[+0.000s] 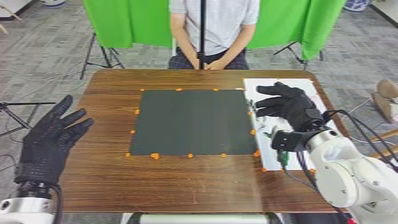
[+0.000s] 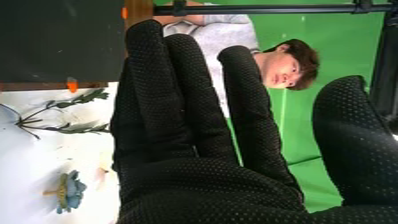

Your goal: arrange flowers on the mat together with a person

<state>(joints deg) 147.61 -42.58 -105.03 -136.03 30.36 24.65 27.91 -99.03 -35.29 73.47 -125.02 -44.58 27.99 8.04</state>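
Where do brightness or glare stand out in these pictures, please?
In the head view, the white mat looks very bright, the dark mat shows no strong glare; in the right wrist view, the white mat is nearly washed out near the blue-green flower, against the dark right hand.

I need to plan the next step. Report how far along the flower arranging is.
Done: no flower looks placed on the dark square mat yet. In hand: nothing; the black-gloved left hand and right hand are open. Remaining: the blue flower and green leafy sprig lie on the white rectangular sheet, apparently awaiting placement.
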